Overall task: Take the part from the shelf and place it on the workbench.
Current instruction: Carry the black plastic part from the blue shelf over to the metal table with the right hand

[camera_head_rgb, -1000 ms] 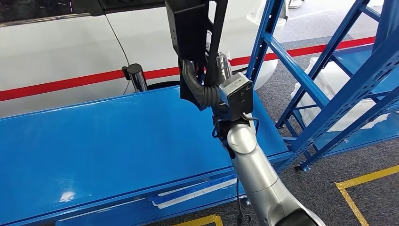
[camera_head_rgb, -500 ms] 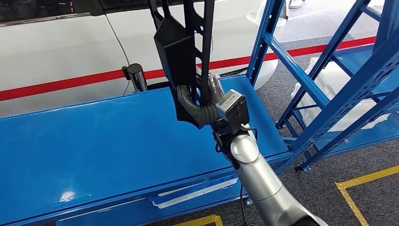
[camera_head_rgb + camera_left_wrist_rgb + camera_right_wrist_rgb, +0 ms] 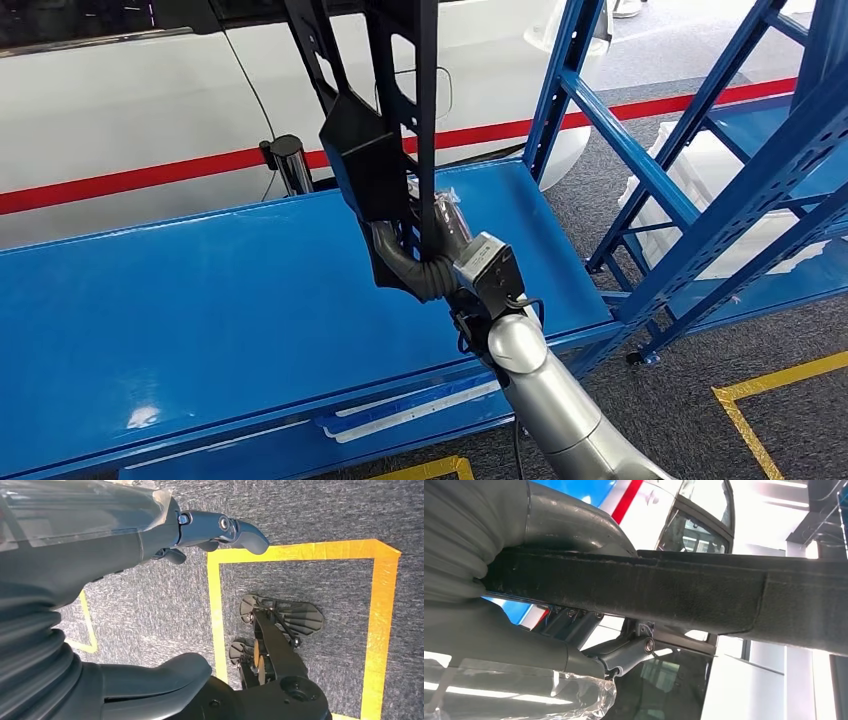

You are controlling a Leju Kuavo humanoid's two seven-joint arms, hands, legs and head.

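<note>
Part (image 3: 385, 150) off shelf (image 3: 700, 215), clamped in right hand (image 3: 425, 265) above workbench (image 3: 200, 300), descending; release remained; left hand (image 3: 220, 530) apparently empty, fingers apart.

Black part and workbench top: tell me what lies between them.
Nothing. In the head view the black part, gripped by the right robot hand, hangs over bare blue workbench.
</note>
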